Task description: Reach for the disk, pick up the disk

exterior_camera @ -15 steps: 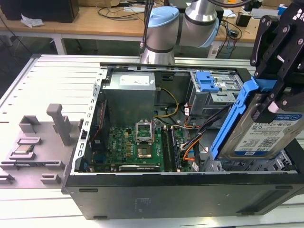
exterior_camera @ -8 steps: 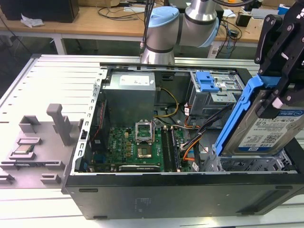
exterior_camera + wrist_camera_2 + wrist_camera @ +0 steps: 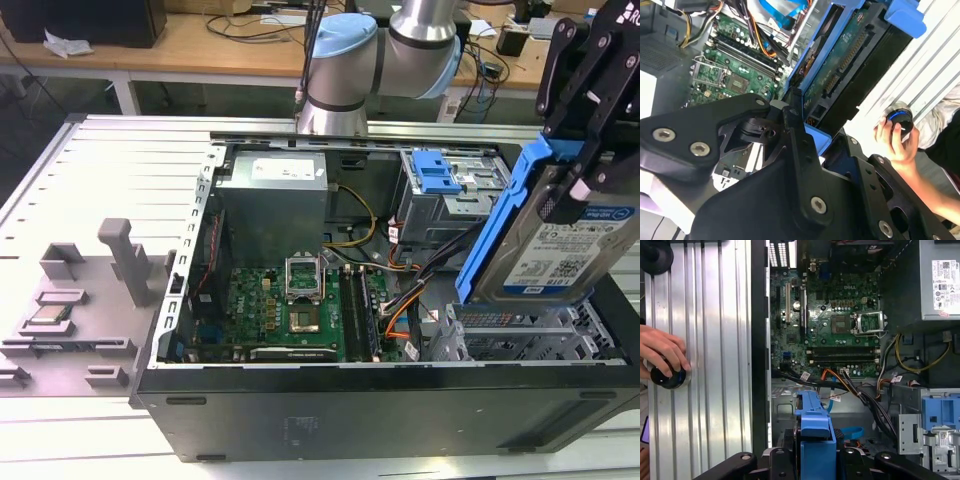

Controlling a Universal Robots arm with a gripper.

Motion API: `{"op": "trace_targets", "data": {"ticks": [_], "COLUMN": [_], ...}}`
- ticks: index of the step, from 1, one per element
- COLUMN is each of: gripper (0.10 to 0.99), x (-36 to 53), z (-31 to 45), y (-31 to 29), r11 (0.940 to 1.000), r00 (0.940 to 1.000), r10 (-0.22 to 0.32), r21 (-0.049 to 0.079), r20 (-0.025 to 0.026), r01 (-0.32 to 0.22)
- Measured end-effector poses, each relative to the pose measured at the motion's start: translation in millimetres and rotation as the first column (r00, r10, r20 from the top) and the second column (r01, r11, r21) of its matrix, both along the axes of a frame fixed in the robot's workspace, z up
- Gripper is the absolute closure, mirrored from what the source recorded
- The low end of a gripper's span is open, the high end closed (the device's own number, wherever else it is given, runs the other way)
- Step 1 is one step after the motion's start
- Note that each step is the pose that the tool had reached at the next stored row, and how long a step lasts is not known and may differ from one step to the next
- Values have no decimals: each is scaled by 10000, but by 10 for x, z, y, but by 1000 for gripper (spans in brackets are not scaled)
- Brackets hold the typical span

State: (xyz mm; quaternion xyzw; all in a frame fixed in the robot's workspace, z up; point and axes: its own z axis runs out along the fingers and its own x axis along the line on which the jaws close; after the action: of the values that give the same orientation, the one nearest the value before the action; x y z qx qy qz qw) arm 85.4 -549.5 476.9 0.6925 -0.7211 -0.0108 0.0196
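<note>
Pick-up step done: gripper (image 3: 578, 150) clamped on disk (image 3: 560, 245), held tilted above open computer case (image 3: 300, 410), right side of exterior view. Next move calls for steady grip, clearance from cables (image 3: 420, 275).

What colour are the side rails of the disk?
Blue; the disk shows them best in the exterior view.

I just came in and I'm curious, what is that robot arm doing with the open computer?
The gripper is shut on the disk, a silver drive in blue rails, holding it tilted above the open computer case at the exterior view's right. A person's hand rests on a round black knob on the ribbed metal table beside the case.
</note>
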Motion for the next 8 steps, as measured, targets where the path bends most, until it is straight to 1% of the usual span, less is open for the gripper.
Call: {"op": "trace_targets", "data": {"ticks": [1, 3, 7, 8], "gripper": [718, 718, 718, 718], "x": [9, 26, 43, 46], "z": [-1, -4, -29, -49], "y": [21, 42, 50, 50], "r11": [10000, 10000, 10000, 10000], "r00": [10000, 10000, 10000, 10000], "r10": [0, 0, -1, -2], "r21": [0, 1, -1, -1], "r20": [0, 0, -1, -2], "r01": [0, 0, 1, 2]}}
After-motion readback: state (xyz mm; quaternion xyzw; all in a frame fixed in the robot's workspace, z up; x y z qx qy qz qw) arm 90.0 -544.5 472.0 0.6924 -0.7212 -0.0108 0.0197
